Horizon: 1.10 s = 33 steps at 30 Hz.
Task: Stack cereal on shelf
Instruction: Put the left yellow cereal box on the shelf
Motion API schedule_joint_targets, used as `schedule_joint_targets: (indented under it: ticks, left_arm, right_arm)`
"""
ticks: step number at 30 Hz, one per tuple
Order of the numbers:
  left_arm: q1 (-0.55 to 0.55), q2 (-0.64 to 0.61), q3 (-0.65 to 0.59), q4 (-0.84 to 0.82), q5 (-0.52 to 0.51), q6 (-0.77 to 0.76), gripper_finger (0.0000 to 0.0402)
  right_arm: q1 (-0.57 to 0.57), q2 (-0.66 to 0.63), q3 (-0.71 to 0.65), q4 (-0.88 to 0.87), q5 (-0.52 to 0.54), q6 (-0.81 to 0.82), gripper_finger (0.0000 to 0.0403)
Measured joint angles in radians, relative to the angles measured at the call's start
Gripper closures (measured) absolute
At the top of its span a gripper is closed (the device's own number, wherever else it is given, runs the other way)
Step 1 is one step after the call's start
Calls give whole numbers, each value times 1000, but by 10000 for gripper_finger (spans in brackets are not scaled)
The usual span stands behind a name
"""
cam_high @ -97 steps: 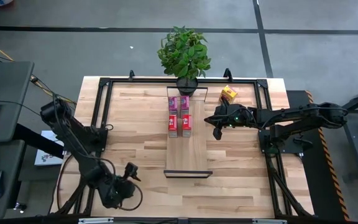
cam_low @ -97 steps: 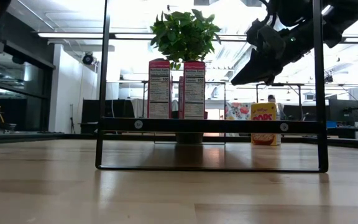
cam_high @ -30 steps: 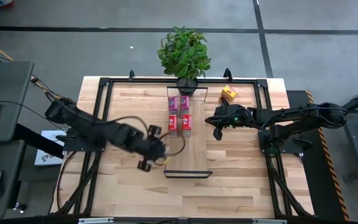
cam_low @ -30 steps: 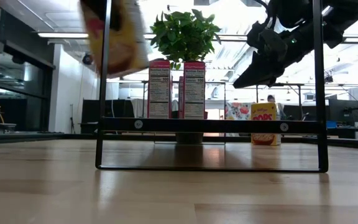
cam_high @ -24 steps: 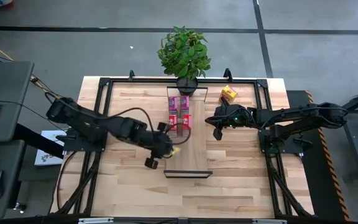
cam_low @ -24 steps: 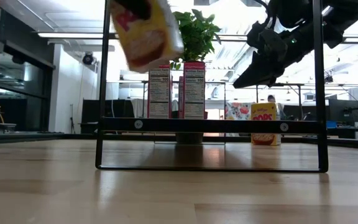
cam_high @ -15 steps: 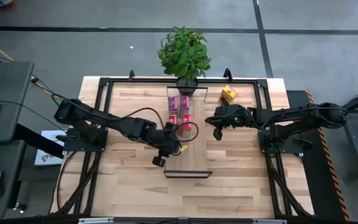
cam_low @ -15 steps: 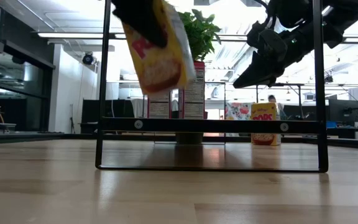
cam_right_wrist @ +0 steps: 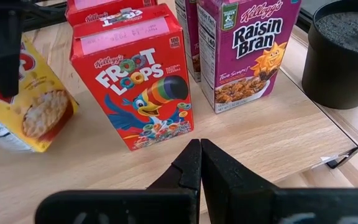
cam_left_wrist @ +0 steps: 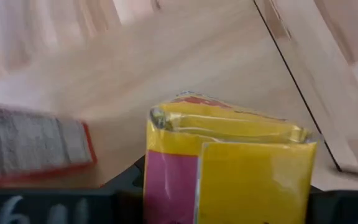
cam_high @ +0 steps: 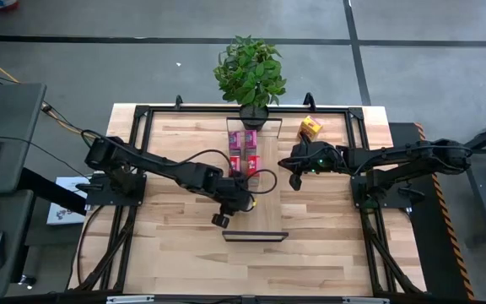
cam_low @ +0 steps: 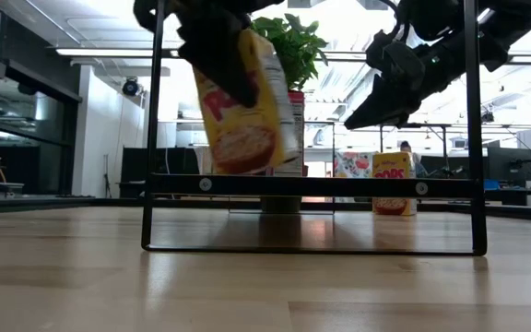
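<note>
Pink and red boxes already stand on the shelf (cam_high: 255, 207) in the high view: two Raisin Bran boxes (cam_high: 243, 138) at the plant end and two red Froot Loops boxes (cam_high: 244, 161) just in front of them. The left gripper (cam_high: 238, 201) reaches over the middle of the board, holding a yellow box (cam_high: 248, 203) just beside the red pair. The right gripper (cam_high: 294, 180) hangs over the tabletop (cam_high: 327, 245) beside the shelf, and a second yellow box (cam_high: 310, 127) sits on the tabletop near the far right corner, well apart from the shelf.

From the low view, the held yellow box (cam_low: 245, 111) is tilted, its bottom edge close above the board (cam_low: 309, 184); whether it touches is not clear. The Pops box (cam_low: 393, 195) stands on the tabletop behind.

Seen from the left wrist, the jaws are clamped on the yellow box (cam_left_wrist: 229, 168), with a red box (cam_left_wrist: 35, 144) lying close by.

Looking from the right wrist, that arm's jaws are closed on nothing, facing a Froot Loops box (cam_right_wrist: 138, 84), a Raisin Bran box (cam_right_wrist: 246, 51) and the tilted yellow box (cam_right_wrist: 30, 102).

So four of six appear placed, the fifth is about to be set down, and the sixth is not yet fetched.
</note>
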Motion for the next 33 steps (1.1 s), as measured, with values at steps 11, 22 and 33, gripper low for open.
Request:
schedule_joint_targets:
  ticks: [11, 22, 33]
  left_arm:
    - [12, 1, 1, 30, -32, -12, 208]
    - [26, -19, 37, -12, -29, -63, 159]
    - [23, -32, 176, -289, -33, -151, 161]
  right_arm:
    - [0, 0, 0, 13, 0, 0, 403]
    - [0, 0, 0, 14, 0, -2, 403]
    - [0, 3, 0, 22, -22, 17, 403]
